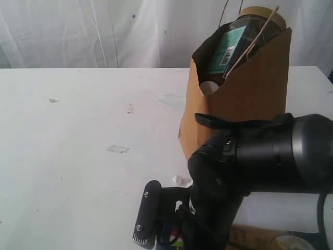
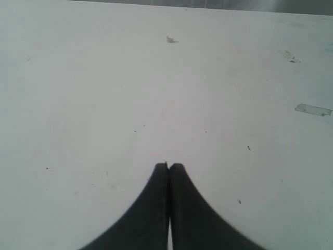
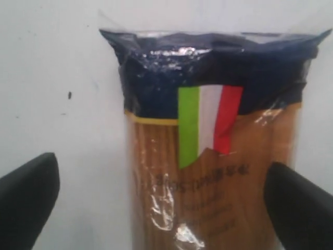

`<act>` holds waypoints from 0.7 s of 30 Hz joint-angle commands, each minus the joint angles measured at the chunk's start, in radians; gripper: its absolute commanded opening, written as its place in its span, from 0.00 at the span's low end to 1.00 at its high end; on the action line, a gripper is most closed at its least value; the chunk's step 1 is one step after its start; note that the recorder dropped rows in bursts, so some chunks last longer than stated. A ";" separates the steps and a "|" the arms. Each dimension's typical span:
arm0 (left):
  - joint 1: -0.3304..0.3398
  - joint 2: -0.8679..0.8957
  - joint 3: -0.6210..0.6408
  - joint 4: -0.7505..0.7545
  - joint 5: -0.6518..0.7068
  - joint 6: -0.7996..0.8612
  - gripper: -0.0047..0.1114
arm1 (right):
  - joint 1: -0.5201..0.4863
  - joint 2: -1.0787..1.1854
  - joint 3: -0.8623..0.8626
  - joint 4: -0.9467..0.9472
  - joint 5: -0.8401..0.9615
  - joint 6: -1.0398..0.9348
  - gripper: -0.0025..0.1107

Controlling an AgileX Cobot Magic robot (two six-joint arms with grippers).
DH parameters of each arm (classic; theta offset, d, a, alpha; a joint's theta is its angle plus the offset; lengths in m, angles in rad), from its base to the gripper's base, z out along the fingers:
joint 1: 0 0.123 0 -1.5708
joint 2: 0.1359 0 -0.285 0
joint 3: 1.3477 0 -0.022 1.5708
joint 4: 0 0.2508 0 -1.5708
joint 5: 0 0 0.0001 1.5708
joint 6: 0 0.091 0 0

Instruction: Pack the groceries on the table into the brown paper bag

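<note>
The brown paper bag (image 1: 255, 94) stands upright on the right part of the white table (image 1: 78, 156), its mouth open at the top. A clear jar with gold lid and teal label (image 1: 231, 47) leans inside it, the lid poking above the bag's rim, with a thin twine handle (image 1: 256, 37) crossing in front of the jar. Lower in the opening a small pale object (image 1: 209, 86) shows; what it is cannot be told.

The right arm (image 1: 281, 151) fills the near right corner of the exterior view, just in front of the bag. Its wrist camera looks down on the long spaghetti packet (image 3: 208, 156), which lies flat on the table, a dark blue band and a green, white and red flag at its end. The right gripper (image 3: 161, 166) has its dark fingers (image 3: 28, 200) spread wide, one on each side of the packet. The one finger stands clear of it; whether the other touches the wrapper cannot be told.

The left gripper (image 2: 168, 165) hangs over bare tabletop with its fingertips pressed together, holding nothing. A scrap of clear tape (image 1: 118, 149) lies on the table left of the bag, and a white curtain (image 1: 78, 31) hangs behind.
</note>
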 commanded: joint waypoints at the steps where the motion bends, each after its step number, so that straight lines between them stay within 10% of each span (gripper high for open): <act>1: 0.003 -0.005 0.001 -0.002 -0.003 -0.005 0.04 | 0.001 -0.009 0.000 -0.099 -0.050 0.043 0.94; 21: 0.003 -0.005 0.001 -0.002 -0.003 -0.005 0.04 | -0.108 -0.002 0.011 0.160 -0.125 -0.166 0.94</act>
